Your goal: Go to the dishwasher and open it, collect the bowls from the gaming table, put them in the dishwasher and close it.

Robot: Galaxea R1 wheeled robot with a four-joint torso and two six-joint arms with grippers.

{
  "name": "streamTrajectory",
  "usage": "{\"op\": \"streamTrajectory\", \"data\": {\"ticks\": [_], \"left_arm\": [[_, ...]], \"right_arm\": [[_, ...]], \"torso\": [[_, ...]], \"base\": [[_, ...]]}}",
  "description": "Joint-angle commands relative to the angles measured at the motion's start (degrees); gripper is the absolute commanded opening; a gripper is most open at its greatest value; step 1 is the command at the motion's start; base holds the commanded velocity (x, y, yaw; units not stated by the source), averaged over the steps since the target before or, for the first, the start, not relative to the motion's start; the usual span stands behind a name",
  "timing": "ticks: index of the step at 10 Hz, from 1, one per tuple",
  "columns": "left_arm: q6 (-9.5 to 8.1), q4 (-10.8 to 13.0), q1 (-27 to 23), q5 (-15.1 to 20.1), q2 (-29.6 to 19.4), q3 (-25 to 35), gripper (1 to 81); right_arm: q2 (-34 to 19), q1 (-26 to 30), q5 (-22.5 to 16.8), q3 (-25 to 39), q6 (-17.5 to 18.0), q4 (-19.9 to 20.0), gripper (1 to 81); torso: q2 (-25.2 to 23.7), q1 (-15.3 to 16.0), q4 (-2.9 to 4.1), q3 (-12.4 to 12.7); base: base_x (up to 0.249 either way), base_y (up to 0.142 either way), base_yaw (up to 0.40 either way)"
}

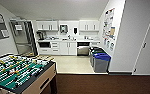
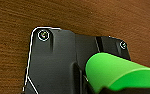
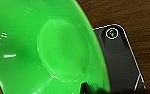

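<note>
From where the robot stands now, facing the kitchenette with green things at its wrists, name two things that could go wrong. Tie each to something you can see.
1. The foosball table stands close on the robot's left; driving forward, the base could clip its corner.
2. The blue-lidded bins stand just beside the dishwasher, whose door looks closed, so the approach may be tight.
3. The green bowl fills the right wrist view, tilted; it might slip if jolted, though the grip cannot be seen.
</note>
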Motion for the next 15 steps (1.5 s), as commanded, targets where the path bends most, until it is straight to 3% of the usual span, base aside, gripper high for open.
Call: {"op": "streamTrajectory", "data": {"ticks": [1,11,15], "left_arm": [[0.18,0.7,-2.7,1.8,-0.7,0.4,1.0],[0.18,0.7,-2.7,1.9,-0.7,0.4,1.0],[0.18,0.7,-2.7,1.9,-0.7,0.4,1.0]], "right_arm": [[0.5,1.8,-4.6,0.7,-1.2,-2.3,1.0],[0.6,2.0,-4.5,0.7,-1.1,-2.3,1.0],[0.6,1.9,-4.6,0.7,-1.1,-2.3,1.0]], "torso": [[0.0,0.0,0.0,0.0],[0.0,0.0,0.0,0.0],[0.0,0.0,0.0,0.0]], "base": [[0.155,0.0,0.0],[0.156,0.0,0.0],[0.16,-0.07,0.0]]}}
